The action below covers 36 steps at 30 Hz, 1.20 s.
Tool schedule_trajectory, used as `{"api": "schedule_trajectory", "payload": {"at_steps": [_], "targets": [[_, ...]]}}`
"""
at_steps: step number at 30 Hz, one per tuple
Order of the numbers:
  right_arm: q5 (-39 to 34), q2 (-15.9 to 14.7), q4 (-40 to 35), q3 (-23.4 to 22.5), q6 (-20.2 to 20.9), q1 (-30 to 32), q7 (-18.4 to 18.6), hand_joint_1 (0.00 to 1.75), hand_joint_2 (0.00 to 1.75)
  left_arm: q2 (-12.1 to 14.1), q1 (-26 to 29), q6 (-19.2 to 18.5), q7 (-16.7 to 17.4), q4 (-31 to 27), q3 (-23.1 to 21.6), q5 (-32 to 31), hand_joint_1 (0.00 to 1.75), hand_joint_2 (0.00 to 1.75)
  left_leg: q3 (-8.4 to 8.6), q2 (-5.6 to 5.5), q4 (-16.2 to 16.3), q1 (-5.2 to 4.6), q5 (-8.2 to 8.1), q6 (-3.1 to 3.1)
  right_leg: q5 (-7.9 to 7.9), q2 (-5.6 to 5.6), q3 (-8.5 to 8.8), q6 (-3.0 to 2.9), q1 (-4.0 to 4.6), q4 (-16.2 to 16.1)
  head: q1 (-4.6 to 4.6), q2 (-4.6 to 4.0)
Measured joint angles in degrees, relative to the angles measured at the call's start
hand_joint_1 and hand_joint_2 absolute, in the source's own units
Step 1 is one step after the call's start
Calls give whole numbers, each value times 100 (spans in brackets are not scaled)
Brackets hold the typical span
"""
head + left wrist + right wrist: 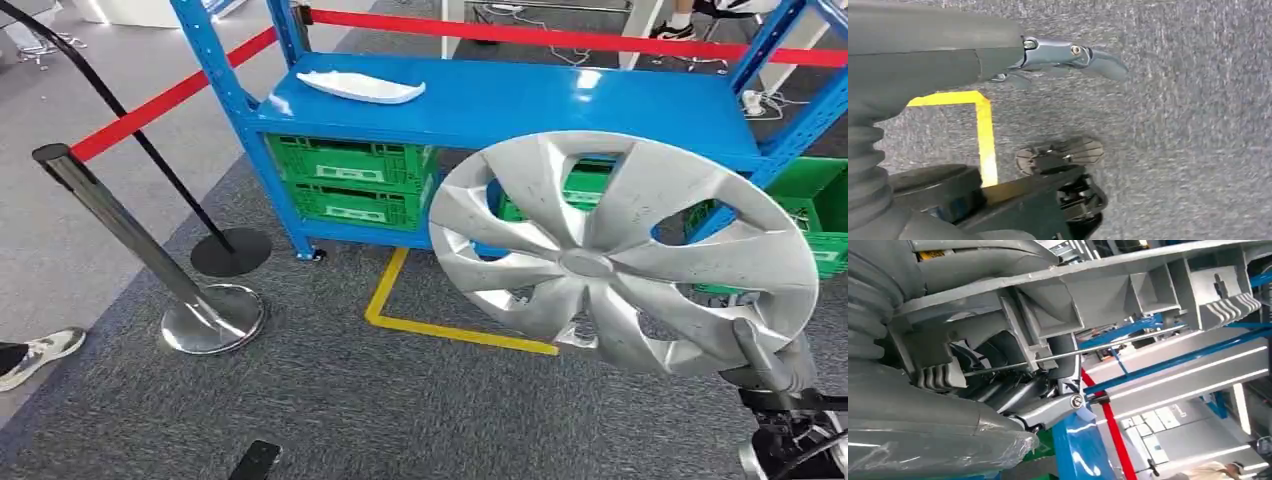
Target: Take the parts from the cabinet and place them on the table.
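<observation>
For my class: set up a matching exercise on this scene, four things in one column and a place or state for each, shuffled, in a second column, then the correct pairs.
Things:
1. silver hubcap
2. white part
3. green crates
4. chrome stanchion

Places or states:
A. standing on the grey carpet
B. held by the right hand
C. under the blue shelf
D. lying on top of the blue shelf

Pairs: 1-B, 2-D, 3-C, 4-A

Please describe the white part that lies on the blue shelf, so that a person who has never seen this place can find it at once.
Find the blue metal rack in front of the red barrier tape. On its open shelf, toward the left end, lies a flat white plastic part, long with pointed ends. It is the only loose white piece there; the green crates sit one level lower, and the silver hubcap is in the robot's right hand.
</observation>
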Motion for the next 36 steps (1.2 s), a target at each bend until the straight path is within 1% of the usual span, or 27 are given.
{"api": "schedule_trajectory", "payload": {"at_steps": [1,2,3,4,5,6,8,10,11,14,15,16,18,19,20,21,22,24,25,26,29,30,31,33,34,35,36], "targets": [[0,9,-4,-2,2,1,0,175,175,-4,5,0,4,0,0,0,0,175,-77,1,310,27,-455,-57,88,1,-48,-33,-8,1,-39,0],[2,9,-7,-9,7,-2,0,175,175,-4,-5,0,4,0,0,2,0,175,-164,3,729,56,-848,-101,174,2,-137,-29,-13,6,-52,0],[4,11,-7,-24,7,-1,0,175,175,-2,-16,-2,4,0,0,2,0,175,-248,6,1192,85,-1130,-129,261,0,-232,-24,-16,15,-46,0],[18,13,-4,-31,7,0,0,175,175,-4,-21,-9,4,0,0,2,0,175,-307,8,1651,112,-1247,-153,342,-2,-341,-17,-19,24,-48,0],[33,17,-4,-33,4,1,0,175,175,-4,-20,-13,4,0,0,2,0,175,-274,9,1851,136,-1149,-170,409,-5,-440,-3,-23,32,-48,0],[42,28,-4,-33,4,1,0,175,175,-4,-21,-17,4,0,0,2,0,175,-123,10,1808,156,-938,-181,476,-9,-539,22,-28,46,-48,0],[53,37,-4,-42,4,1,0,175,175,-4,-30,-28,4,0,0,2,0,175,421,10,1166,180,-620,-182,587,-10,-707,78,-42,74,-50,0],[98,39,-44,-70,4,11,-4,175,175,-7,-55,-31,2,-2,0,0,0,175,1283,-7,71,178,-819,-149,680,-11,-796,147,-25,113,-48,0],[122,39,-57,-79,0,7,-11,175,175,-11,-71,-33,2,0,0,0,0,175,1353,-17,-202,170,-956,-85,750,-17,-833,180,-27,118,-41,0],[171,57,-63,-85,-9,36,-48,175,175,-13,-28,-33,-2,0,0,0,0,175,1227,-4,-191,128,-811,56,925,-15,-878,290,-76,12,-37,0],[217,63,-63,-87,-11,72,-68,175,175,-11,-16,-31,-2,0,2,-2,0,175,1192,16,-198,140,-760,102,815,-10,-957,303,-90,78,-46,0],[271,68,-66,-96,-15,87,-87,175,175,-11,-14,-24,-2,0,2,-4,0,175,1135,19,-196,135,-708,160,513,-12,-1084,306,-88,376,-4,0],[358,76,-66,-114,-17,88,-129,175,175,-13,-16,-4,-2,0,2,-13,0,175,1007,20,-188,101,-599,194,-39,-8,-1428,329,-77,1384,0,0],[387,85,-66,-127,-20,89,-151,175,175,-13,-8,0,-2,0,2,-17,0,175,944,21,-184,78,-551,207,-226,-8,-1542,327,-75,1803,-2,0],[413,96,-66,-142,-26,95,-162,175,175,-15,1,7,-2,0,2,-31,0,175,890,22,-181,58,-510,211,-281,-8,-1530,317,-73,1938,-2,0],[435,105,-66,-157,-29,103,-166,175,175,-17,5,11,-2,0,2,-48,0,175,841,21,-175,45,-470,209,-217,-9,-1357,298,-65,1791,-4,0],[448,111,-66,-173,-33,110,-166,175,175,-17,4,11,-2,0,2,-52,0,175,796,27,-163,38,-441,208,-66,-10,-1041,273,-50,1371,-4,0],[507,120,-79,-192,-35,105,-175,175,175,-24,0,13,-7,0,2,-57,0,175,740,58,-118,35,-410,185,216,-103,-256,224,-13,248,-2,0],[544,127,-87,-197,-35,83,-177,175,175,-22,1,24,-15,-2,4,-59,0,175,720,72,-87,-10,-398,163,107,-251,-198,177,27,58,-6,0],[566,140,-96,-201,-33,84,-190,175,175,-22,4,26,-22,0,2,-61,0,175,711,77,-77,-7,-387,146,171,-152,-210,143,26,49,-13,0],[606,157,-101,-221,-22,86,-225,175,175,-26,-1,26,-22,0,4,-61,0,175,702,171,-85,10,-340,61,254,-44,-257,43,35,45,-4,0],[621,164,-105,-221,-20,83,-227,175,175,-20,-5,28,-22,0,2,-61,0,175,667,135,-22,17,-416,10,307,-20,-232,10,-4,17,-4,0],[625,168,-118,-223,-18,85,-232,175,175,-24,-4,28,-24,0,4,-61,0,175,577,77,176,24,-624,-44,349,17,-272,-31,-14,18,-28,0],[632,192,-133,-221,-9,86,-238,175,175,-20,-3,6,-24,0,2,-57,0,175,201,70,1077,78,-1154,-114,409,103,-368,-36,-21,22,-39,0],[634,205,-133,-221,-9,89,-240,175,175,-17,-2,-8,-22,0,4,-53,0,175,10,70,1520,103,-1342,-132,438,150,-413,-28,-22,24,-39,0],[643,210,-133,-221,-7,96,-240,175,175,-15,0,-20,-22,0,4,-41,0,175,-94,70,1786,124,-1408,-144,465,196,-455,-15,-26,29,-39,0],[656,221,-133,-221,0,107,-240,175,175,-15,1,-37,-22,0,4,-2,0,175,-40,69,1730,141,-1308,-153,487,251,-487,7,-34,32,-39,0]]}}
